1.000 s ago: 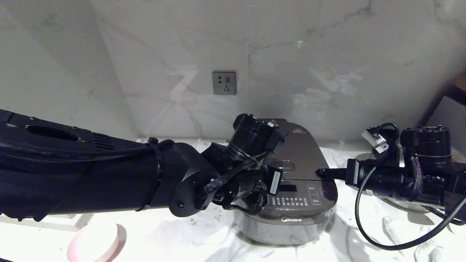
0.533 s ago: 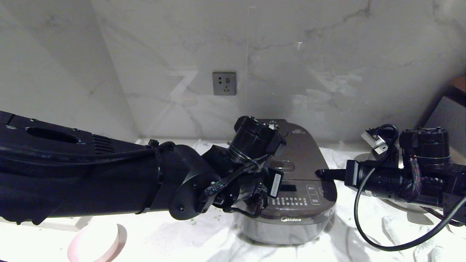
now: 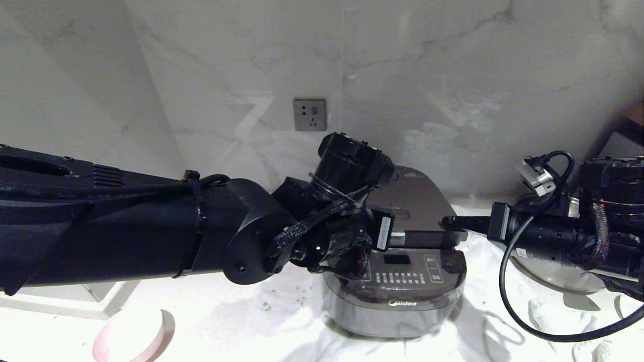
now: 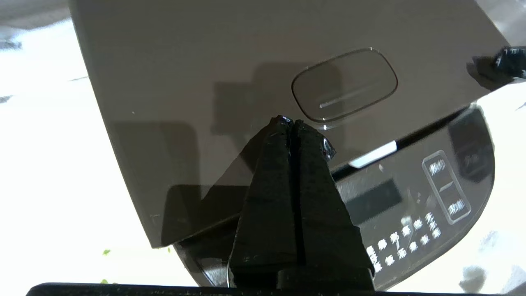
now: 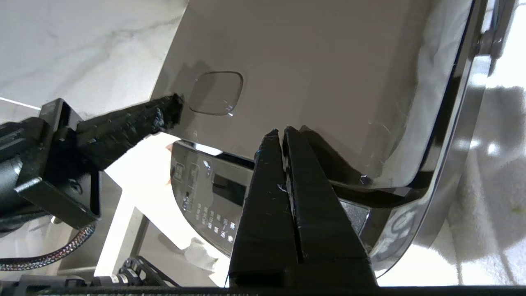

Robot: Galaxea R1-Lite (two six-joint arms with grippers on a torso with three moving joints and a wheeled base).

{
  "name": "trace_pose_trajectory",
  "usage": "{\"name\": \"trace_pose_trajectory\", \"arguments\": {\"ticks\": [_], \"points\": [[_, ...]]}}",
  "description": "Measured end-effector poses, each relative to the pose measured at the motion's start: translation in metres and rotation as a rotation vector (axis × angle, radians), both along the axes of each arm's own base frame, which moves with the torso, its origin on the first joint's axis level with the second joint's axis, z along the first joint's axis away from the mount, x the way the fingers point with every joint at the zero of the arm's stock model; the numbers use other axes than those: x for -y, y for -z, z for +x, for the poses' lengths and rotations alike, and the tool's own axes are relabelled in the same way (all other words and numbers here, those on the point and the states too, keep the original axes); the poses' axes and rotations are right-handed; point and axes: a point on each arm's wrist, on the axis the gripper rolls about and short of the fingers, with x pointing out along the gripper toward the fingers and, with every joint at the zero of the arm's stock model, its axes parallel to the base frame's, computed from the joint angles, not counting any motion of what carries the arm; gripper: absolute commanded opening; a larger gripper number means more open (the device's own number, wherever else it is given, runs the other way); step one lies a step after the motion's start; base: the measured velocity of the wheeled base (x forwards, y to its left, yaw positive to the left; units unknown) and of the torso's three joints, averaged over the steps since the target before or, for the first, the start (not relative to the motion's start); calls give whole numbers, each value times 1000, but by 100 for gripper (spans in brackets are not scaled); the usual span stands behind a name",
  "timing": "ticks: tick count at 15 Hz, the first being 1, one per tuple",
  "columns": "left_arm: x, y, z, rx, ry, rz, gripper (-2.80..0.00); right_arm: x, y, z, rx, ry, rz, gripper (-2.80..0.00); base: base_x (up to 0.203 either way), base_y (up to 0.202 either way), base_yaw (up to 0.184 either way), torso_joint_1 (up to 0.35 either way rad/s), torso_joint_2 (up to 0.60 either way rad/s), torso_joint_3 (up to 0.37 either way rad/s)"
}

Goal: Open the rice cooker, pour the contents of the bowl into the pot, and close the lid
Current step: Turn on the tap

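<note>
Head view: the rice cooker [image 3: 397, 281] sat on white cloth [image 3: 261, 327] at centre, its lid [image 3: 417, 206] raised slightly ajar above the button panel [image 3: 402, 274], and the pink bowl [image 3: 132, 338] stood well apart near the lower left edge with green bits [image 3: 282, 294] scattered on the cloth. The left gripper [image 4: 290, 122], fingers pressed together and holding nothing, had its tips on the lid just beside the oval release button [image 4: 344, 84]. The right gripper [image 5: 279, 132], likewise closed and empty, met the lid's front right edge.

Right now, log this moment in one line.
dark brown hinged lid: ajar | left gripper: shut, on lid | right gripper: shut, at lid edge
</note>
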Motion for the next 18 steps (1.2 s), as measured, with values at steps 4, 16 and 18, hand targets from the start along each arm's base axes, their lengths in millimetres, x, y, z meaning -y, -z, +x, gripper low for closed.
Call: {"name": "trace_pose_trajectory", "arguments": {"ticks": [4,16,18], "points": [[1,3,1,8,-8,-3,-280,1,-2,-4,6,-2,3,-280,0,0,0,0,0,0],[-9,37,3,-70,-20,86,-280,-12,28,8,-132,-31,21,-280,0,0,0,0,0,0],[-9,39,3,-74,-18,90,-280,-9,31,11,-145,-32,28,-280,0,0,0,0,0,0]]}}
